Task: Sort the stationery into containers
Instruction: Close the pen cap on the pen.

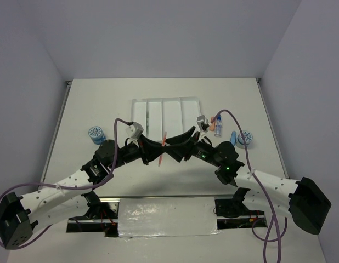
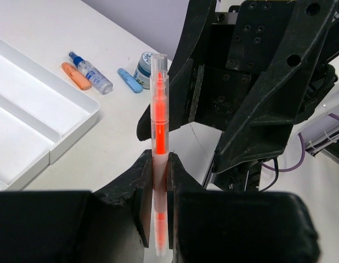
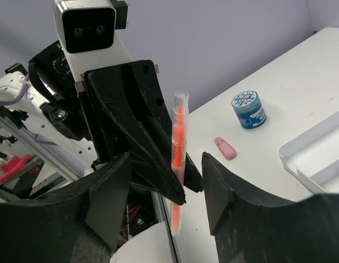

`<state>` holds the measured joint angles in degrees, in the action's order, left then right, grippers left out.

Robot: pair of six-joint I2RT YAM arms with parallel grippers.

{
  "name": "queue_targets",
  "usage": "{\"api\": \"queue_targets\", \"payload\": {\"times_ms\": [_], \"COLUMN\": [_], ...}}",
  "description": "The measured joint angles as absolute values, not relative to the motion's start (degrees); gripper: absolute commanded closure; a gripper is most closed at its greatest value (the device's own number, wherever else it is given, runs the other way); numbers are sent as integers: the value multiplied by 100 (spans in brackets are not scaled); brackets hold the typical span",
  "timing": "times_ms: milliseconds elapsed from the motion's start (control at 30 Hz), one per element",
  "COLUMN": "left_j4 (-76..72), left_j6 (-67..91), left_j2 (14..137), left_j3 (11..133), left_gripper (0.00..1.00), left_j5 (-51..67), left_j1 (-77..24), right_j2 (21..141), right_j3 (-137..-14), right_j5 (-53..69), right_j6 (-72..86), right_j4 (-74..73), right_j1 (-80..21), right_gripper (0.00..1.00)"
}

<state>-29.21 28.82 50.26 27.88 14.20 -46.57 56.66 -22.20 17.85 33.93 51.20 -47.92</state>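
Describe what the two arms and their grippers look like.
Both are built alike. The left arm and right arm have white links dotted with holes, black joints and bulky black end housings. A purple cable loops along each. Small green lights glow on the right arm. The left gripper and right gripper have chunky matte black fingers. A pale grey camera block sits on each wrist.

My left gripper [image 2: 159,171] is pinching the orange pen [image 2: 158,109] upright. Past the white tray [image 2: 76,129]'s corner on the desk sit an orange capsule [image 2: 76,76], blue-capped bottle [image 2: 92,72], blue capsule [image 2: 129,80] and a blue-white jar [image 2: 142,68].
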Motion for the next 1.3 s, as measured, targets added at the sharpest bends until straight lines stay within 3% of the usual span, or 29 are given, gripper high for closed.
{"api": "queue_targets", "payload": {"times_ms": [167,467,800,1033,1300], "left_j4": [-2923,-2919,-2919,-2849,-2628], "left_j6": [2873,2869,2864,2851,2696], "left_j2": [4919,4923,4923,4921,4886], "left_j3": [2788,2786,2786,2786,2840], "left_gripper": [100,100,100,100,100], "left_j5": [1437,1540,1581,1594,1570], "left_j1": [-4652,-4652,-4652,-4630,-4628], "right_j2": [5572,5588,5767,5802,5953], "right_j3": [-2338,-2882,-3050,-3050,-2902], "right_j5": [1782,1743,1791,1914,1935], "right_j6": [3221,3011,3013,3105,3260], "right_j4": [4893,4407,4318,4351,4716], "right_j1": [-4792,-4626,-4499,-4484,-4477], "right_gripper": [35,38,60,100,100]}}
